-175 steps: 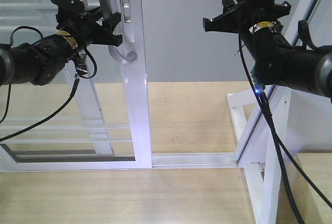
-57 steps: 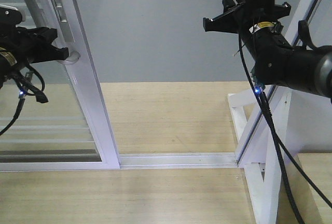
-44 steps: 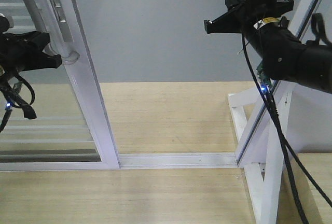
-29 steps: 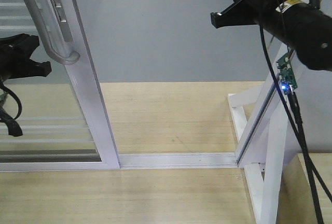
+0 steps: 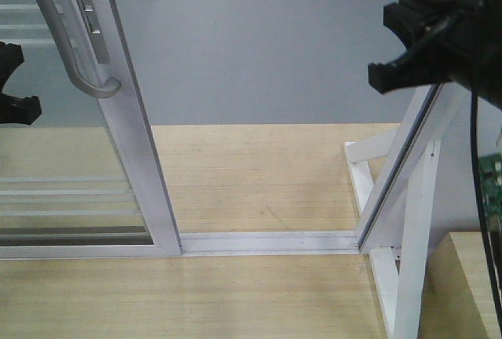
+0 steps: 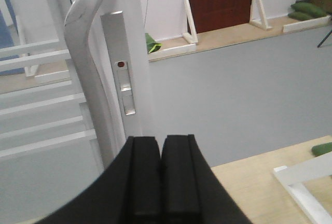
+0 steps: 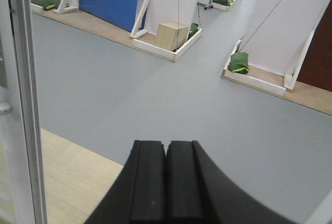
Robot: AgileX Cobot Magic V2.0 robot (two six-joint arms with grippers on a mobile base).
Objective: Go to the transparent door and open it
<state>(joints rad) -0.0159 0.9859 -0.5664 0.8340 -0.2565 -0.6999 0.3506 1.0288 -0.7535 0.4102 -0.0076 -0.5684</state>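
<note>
The door (image 5: 118,143) stands at the frame's left, its handle (image 6: 88,53) free and the doorway beside it open. The left hand (image 6: 158,172), fingers together, sits just off the handle; the right hand (image 7: 166,177) is likewise pressed together, moving at upper right, so the opening looks done.

Even, bright indoor light – soft shadows (close black fingers slightly blurred)

Left gripper (image 6: 161,182): black fingers pressed flat together, no gap, nothing between them. In front view only its tip shows at the left edge (image 5: 14,88), in the upper part, apart from anything.

Right gripper (image 7: 166,182): fingers likewise closed together, empty. Front view shows it raised high at upper right (image 5: 416,49), pointing left.
</note>
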